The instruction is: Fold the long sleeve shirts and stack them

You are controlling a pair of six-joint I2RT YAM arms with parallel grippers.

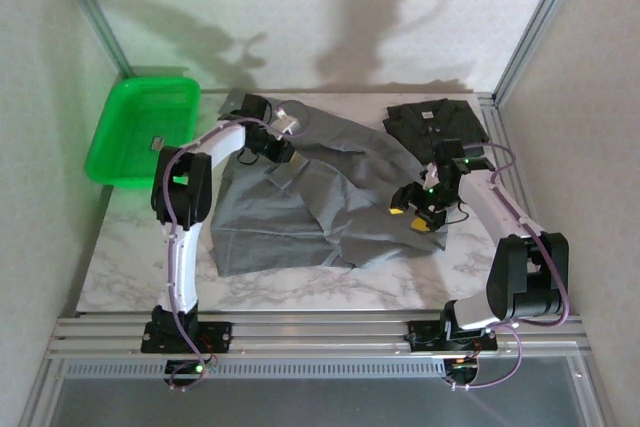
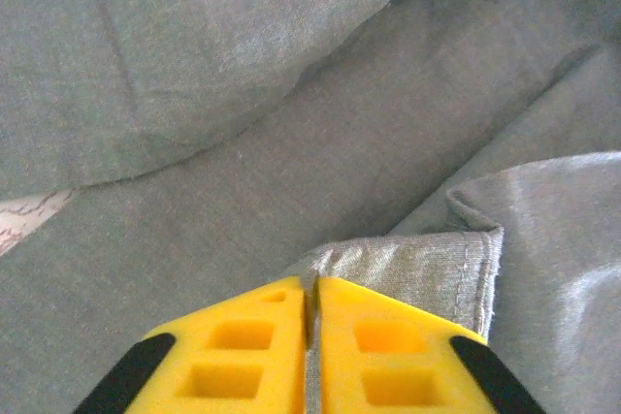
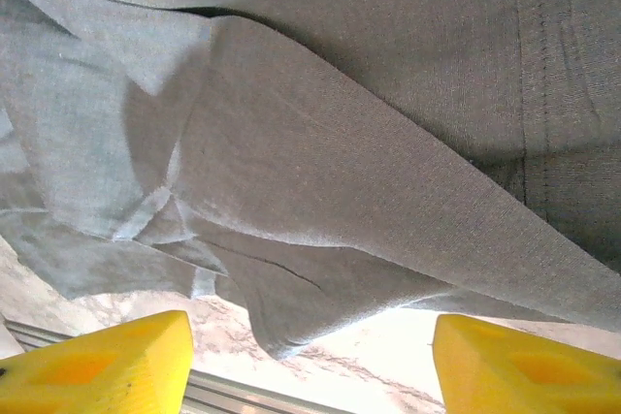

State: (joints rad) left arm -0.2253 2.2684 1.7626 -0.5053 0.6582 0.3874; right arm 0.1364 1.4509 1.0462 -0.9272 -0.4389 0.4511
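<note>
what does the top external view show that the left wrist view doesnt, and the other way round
Overhead view adds: the green tray at the far left, the folded charcoal shirt at the far right, and the right gripper at the grey shirt's right edge. Left wrist view adds, up close: the left gripper shut on a stitched hem of the grey shirt. Both share the grey shirt, the marble table and the left gripper.
</note>
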